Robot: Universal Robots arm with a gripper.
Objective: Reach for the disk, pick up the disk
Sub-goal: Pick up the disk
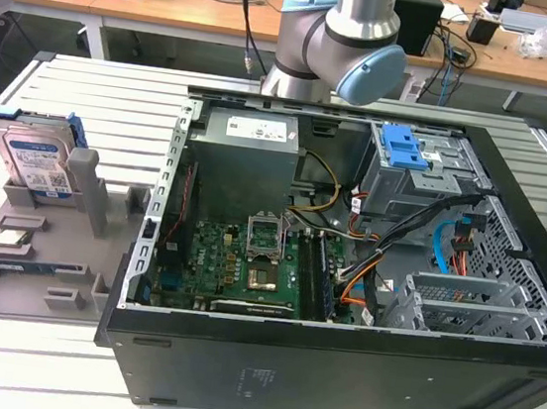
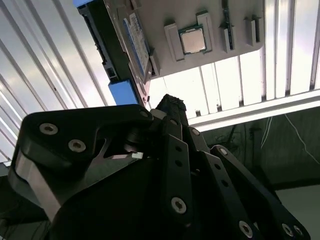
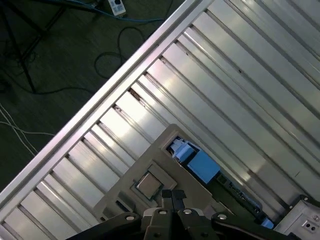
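The disk (image 1: 32,157) stands on edge in a slot of a grey holder tray (image 1: 44,246) at the exterior view's left, silver with a white-and-blue label and a blue bracket. In both wrist views my gripper hovers well above that tray. The second wrist view shows the disk (image 2: 133,39) edge-on beyond my gripper (image 2: 170,101), whose black fingers meet at the tips with nothing between them. In the first wrist view the disk's blue bracket (image 3: 202,166) lies just past my shut gripper (image 3: 173,195). The gripper and the disk are apart.
A small silver chip (image 3: 148,185) sits in the tray beside the disk, also seen as the chip (image 2: 192,40). An open computer case (image 1: 345,273) with a motherboard and cables takes up the slatted metal table's (image 1: 88,92) middle. The arm's base (image 1: 339,33) rises behind it.
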